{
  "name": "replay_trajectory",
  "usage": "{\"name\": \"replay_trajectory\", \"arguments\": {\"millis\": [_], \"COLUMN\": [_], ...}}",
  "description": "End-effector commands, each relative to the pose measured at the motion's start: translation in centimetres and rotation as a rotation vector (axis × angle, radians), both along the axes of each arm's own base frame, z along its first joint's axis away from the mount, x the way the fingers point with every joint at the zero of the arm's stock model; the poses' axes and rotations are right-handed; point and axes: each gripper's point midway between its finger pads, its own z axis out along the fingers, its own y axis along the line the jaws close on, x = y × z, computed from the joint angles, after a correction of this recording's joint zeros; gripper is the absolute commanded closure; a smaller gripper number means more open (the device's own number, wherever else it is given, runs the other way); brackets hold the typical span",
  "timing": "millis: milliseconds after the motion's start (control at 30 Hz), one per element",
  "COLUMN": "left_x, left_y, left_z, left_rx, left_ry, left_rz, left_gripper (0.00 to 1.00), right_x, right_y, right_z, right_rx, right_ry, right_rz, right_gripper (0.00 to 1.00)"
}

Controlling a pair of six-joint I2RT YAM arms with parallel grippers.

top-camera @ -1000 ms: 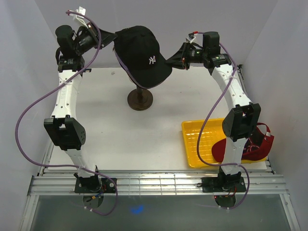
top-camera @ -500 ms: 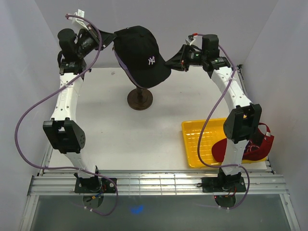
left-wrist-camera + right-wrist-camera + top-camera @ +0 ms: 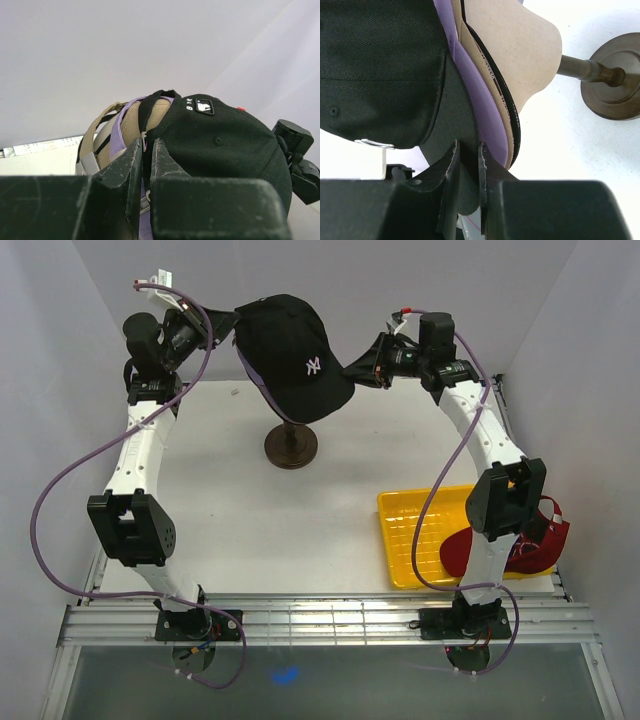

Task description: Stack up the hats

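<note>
You are holding the black NY cap (image 3: 295,355) at the top centre of the overhead frame. Your left gripper (image 3: 147,145) is clamping its rear edge and your right gripper (image 3: 467,147) is pinching its brim. It is covering the lavender cap (image 3: 480,95) and tan cap (image 3: 132,115) on the mannequin head (image 3: 520,55). The red cap (image 3: 535,540) is lying lower right, at the yellow tray's (image 3: 410,540) right edge.

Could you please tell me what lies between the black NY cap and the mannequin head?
The right wrist view shows three nested caps between the black NY cap and the mannequin head: a lavender cap, a tan cap, then a black-edged one.
</note>
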Motion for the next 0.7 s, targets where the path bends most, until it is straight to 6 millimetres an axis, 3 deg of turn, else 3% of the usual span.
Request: {"name": "replay_trajectory", "arguments": {"millis": [0, 367, 667], "left_x": [1.5, 1.1, 0.9], "left_y": [0.8, 0.7, 1.1], "left_z": [-14.9, -12.3, -11.7], "left_rx": [0.043, 0.06, 0.09], "left_ry": [0.45, 0.412, 0.41], "left_rz": [0.028, 0.017, 0.037], "left_gripper": [1.0, 0.94, 0.67], "right_x": [1.7, 1.6, 1.0], "right_y": [-2.5, -2.3, -2.5], "right_z": [-11.5, -8.1, -7.6], "right_rx": [-0.257, -0.231, -0.228], "right_ry": [0.176, 0.117, 0.11], "right_rz": [-0.123, -0.127, -0.128], "right_gripper": [0.92, 0.71, 0.67]}}
